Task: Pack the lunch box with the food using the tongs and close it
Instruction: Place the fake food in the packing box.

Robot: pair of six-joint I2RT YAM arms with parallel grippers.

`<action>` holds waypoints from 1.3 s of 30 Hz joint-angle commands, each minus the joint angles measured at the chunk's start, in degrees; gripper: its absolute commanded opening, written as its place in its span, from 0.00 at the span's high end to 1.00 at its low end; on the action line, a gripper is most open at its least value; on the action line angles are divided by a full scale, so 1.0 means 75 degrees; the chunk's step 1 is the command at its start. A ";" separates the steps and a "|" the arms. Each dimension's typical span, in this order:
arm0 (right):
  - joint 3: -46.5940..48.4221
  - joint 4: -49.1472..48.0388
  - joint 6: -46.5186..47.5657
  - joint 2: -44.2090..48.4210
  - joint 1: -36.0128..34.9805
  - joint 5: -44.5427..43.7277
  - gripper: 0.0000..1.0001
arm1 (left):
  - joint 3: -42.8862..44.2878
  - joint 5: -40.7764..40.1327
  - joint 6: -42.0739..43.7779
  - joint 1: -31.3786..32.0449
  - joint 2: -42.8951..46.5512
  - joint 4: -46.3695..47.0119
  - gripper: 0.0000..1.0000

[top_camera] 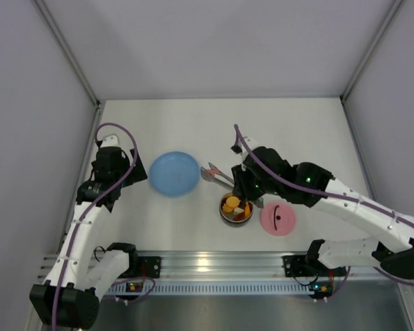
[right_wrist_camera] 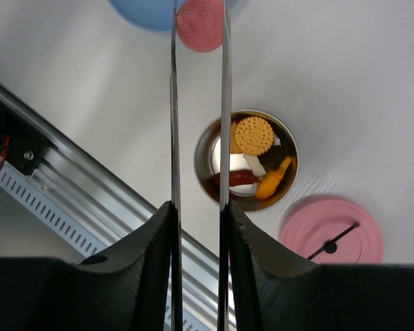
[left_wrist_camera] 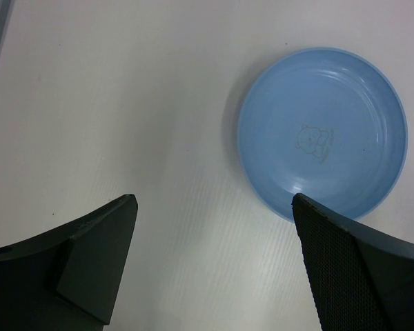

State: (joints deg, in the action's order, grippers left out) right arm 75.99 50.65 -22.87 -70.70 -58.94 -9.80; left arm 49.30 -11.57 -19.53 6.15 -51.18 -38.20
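The lunch box [top_camera: 235, 208] is a small steel bowl [right_wrist_camera: 284, 185] near the table's front, holding food [right_wrist_camera: 254, 135]: a round biscuit, orange, white and dark brown pieces. Its pink lid [top_camera: 278, 219] with a dark handle lies flat just right of it [right_wrist_camera: 331, 231]. My right gripper [top_camera: 245, 189] is shut on the tongs [top_camera: 219, 178]; both slim arms [right_wrist_camera: 225, 83] run out between my fingers [right_wrist_camera: 199, 207]. A round pink food piece [right_wrist_camera: 200, 24] is pinched at the tong tips, left of the bowl. My left gripper [left_wrist_camera: 214, 207] hangs open over bare table.
A flat blue plate [top_camera: 174, 173] lies left of the bowl, empty, its rim by my left gripper's right finger [left_wrist_camera: 345, 269]. An aluminium rail [top_camera: 214, 265] runs along the table's near edge. White walls enclose the left, back and right.
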 commanded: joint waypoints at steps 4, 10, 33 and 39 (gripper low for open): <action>-0.1246 0.0803 -0.0465 0.1503 0.0100 0.0018 0.71 | -0.0034 -0.0004 0.0061 0.0047 0.0004 0.0065 0.01; -0.2138 0.1133 -0.0711 0.2418 0.0100 -0.0041 0.71 | -0.0034 -0.0039 0.0049 0.0047 0.0015 0.0054 0.01; -0.2468 0.1203 -0.0817 0.2782 0.0100 0.0088 0.59 | -0.0034 -0.0039 0.0037 0.0047 0.0015 0.0065 0.01; -0.2245 0.1297 -0.0771 0.2723 0.0101 0.0053 0.57 | -0.0034 -0.0039 0.0049 0.0047 0.0027 0.0077 0.01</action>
State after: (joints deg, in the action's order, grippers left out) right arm 56.27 60.05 -28.40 -50.74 -58.74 -9.10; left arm 49.28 -11.57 -19.55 6.37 -51.18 -38.20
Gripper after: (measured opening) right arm 0.429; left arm 0.991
